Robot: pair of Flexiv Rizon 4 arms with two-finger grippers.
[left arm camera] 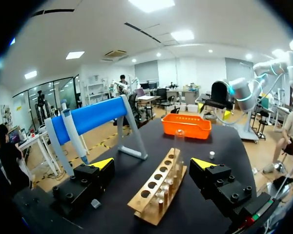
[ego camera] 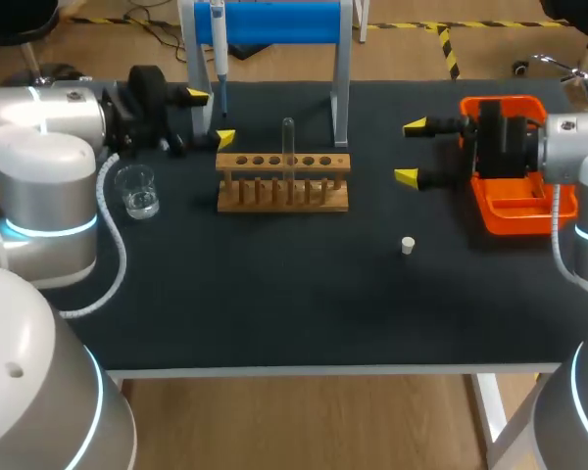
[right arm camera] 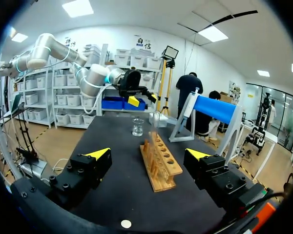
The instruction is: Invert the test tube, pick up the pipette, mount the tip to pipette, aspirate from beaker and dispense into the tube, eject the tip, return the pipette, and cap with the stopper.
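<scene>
My left gripper (ego camera: pixel 212 117) is spread wide with nothing between its yellow tips, and the right gripper (ego camera: pixel 410 152) faces it across the table, just as wide and also holding nothing. The wooden rack (ego camera: pixel 284 181) lies between the two, straight ahead of each. The test tube (ego camera: pixel 288 142) stands upright in one of its middle holes, well clear of both sets of fingers. The pipette (ego camera: pixel 218 49) hangs on the blue-barred stand (ego camera: pixel 274 22), just beside my left gripper's outer finger. The beaker (ego camera: pixel 137 191) sits back beside the left wrist, behind the fingertips. From the right wrist view it shows far ahead, past the rack. The white stopper (ego camera: pixel 408 245) lies on the black table (ego camera: pixel 274 313) near the right gripper, low and slightly to one side. The orange tray (ego camera: pixel 514 201) sits behind that gripper, under the right arm's wrist.
</scene>
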